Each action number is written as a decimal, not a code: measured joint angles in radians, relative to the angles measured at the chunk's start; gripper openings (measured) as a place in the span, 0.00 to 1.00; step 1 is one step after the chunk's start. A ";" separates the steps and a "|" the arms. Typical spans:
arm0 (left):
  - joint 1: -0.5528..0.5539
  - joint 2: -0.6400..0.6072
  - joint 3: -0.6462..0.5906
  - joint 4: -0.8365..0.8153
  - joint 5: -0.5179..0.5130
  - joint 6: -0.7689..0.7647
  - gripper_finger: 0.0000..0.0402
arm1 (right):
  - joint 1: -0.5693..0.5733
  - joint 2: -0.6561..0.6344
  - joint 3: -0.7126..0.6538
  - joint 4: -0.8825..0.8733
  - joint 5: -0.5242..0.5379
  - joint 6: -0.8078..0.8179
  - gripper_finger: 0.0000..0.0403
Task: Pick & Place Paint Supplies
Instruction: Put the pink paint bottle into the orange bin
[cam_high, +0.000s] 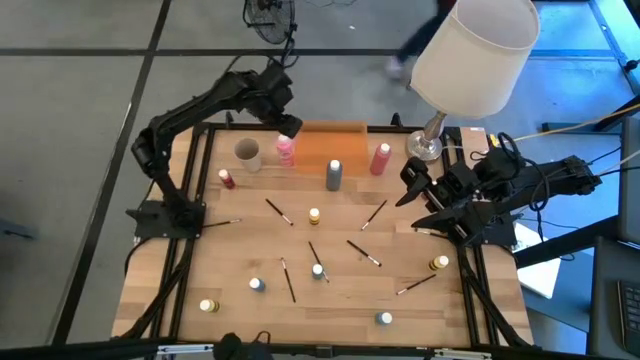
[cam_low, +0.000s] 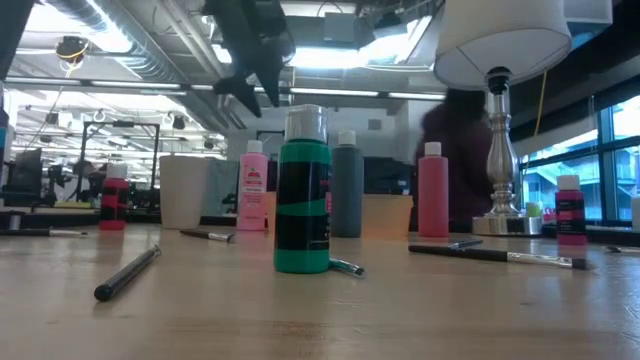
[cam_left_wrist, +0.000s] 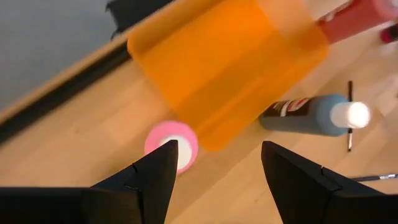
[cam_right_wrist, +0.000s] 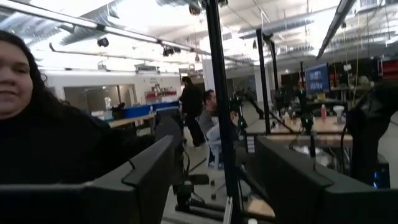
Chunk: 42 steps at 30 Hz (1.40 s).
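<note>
Three tall white-capped bottles stand upright along the far side of the counter (cam_high: 200, 260): a pink bottle (cam_high: 286, 151) just beside the beige cup (cam_high: 247, 153), a grey bottle (cam_high: 334, 175) at the near edge of the flat orange tray (cam_high: 330, 140), and a second pink bottle (cam_high: 380, 160) off the tray's right end. Small lidded pots and thin dark brushes (cam_high: 279, 212) lie scattered over the rest of the counter. Left end effector (cam_left_wrist: 214, 165) hangs over the first pink bottle, fingers spread and empty; right end effector (cam_high: 412, 185) waits at the counter's right edge, fingers apart, holding nothing.
</note>
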 joint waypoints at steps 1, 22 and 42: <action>0.000 0.005 0.000 -0.013 0.000 -0.006 0.57 | 0.000 0.000 0.000 -0.009 0.000 -0.002 0.56; -0.015 0.015 0.000 -0.131 -0.140 -0.052 0.57 | -0.001 -0.008 0.000 -0.035 -0.001 -0.005 0.56; -0.029 0.141 -0.001 -0.110 -0.120 -0.098 0.57 | 0.000 -0.007 0.000 -0.089 -0.003 0.047 0.56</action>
